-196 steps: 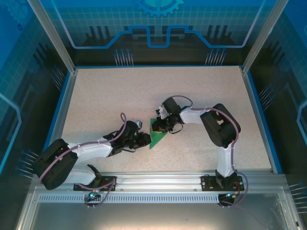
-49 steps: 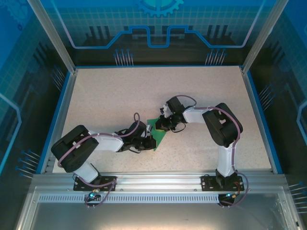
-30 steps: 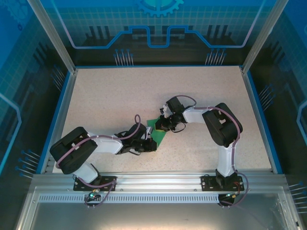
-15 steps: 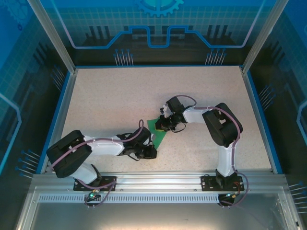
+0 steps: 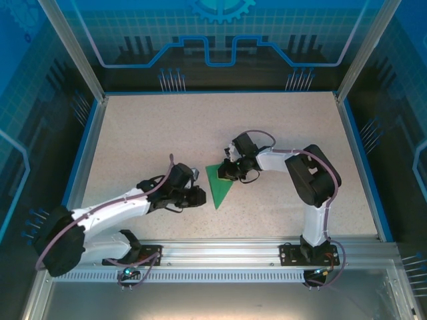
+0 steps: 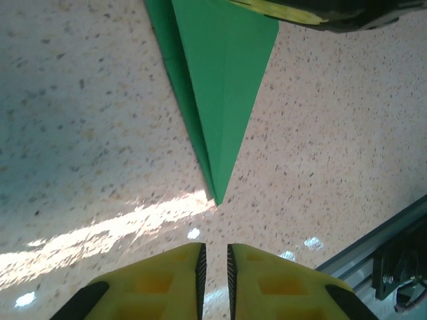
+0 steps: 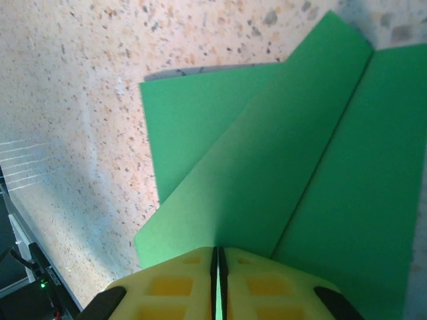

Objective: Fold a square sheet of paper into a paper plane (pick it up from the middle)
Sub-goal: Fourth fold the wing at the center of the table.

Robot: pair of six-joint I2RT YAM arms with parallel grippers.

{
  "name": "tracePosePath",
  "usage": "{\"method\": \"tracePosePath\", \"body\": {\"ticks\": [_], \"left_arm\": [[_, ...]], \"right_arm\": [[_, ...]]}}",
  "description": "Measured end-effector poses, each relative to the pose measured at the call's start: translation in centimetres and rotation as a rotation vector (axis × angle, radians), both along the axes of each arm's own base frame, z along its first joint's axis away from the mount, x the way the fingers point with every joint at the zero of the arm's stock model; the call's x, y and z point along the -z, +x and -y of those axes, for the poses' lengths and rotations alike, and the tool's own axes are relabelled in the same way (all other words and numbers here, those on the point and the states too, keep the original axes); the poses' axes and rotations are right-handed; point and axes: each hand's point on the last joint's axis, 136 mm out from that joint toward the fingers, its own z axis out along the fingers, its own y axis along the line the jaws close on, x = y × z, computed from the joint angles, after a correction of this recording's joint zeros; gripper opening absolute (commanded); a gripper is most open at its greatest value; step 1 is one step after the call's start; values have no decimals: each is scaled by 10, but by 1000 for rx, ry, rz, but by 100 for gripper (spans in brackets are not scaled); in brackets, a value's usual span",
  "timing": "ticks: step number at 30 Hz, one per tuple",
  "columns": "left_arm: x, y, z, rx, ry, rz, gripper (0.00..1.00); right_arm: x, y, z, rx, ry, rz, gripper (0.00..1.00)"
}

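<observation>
Near the middle of the speckled table (image 5: 153, 133), we see the green paper (image 5: 219, 185) lying as a slim, layered triangle. Its sharp tip points toward the arm bases and its broad end lies farther out. At that broad end the right gripper (image 7: 218, 252) is clamped on it. From the right wrist we see the yellow fingers meeting in a hairline, with a creased flap of the paper running into it, while the other layers spread out beyond. Just left of the tip, the left gripper (image 6: 215, 248) hovers well above bare table, apart from the paper. Its jaws stand almost together, with only a thin slit between them and nothing in it, and the paper's tip lies just beyond its fingertips.
</observation>
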Motion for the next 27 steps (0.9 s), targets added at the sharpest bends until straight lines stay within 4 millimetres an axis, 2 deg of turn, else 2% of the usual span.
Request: {"method": "tracePosePath", "body": {"ticks": [4, 9, 15, 18, 23, 27], "left_arm": [[5, 14, 20, 18, -32, -2, 18], [17, 23, 40, 52, -71, -27, 18], [28, 32, 54, 71, -77, -45, 17], [39, 36, 57, 74, -64, -58, 15], [62, 31, 55, 77, -29, -114, 14], [67, 25, 55, 90, -20, -133, 13]], "right_arm": [[-8, 3, 0, 1, 0, 19, 13], [-8, 3, 0, 2, -2, 19, 13], [-3, 1, -1, -4, 0, 3, 13], [1, 0, 0, -4, -5, -6, 13], [8, -1, 0, -7, -14, -18, 13], [10, -1, 0, -11, -10, -24, 14]]}}
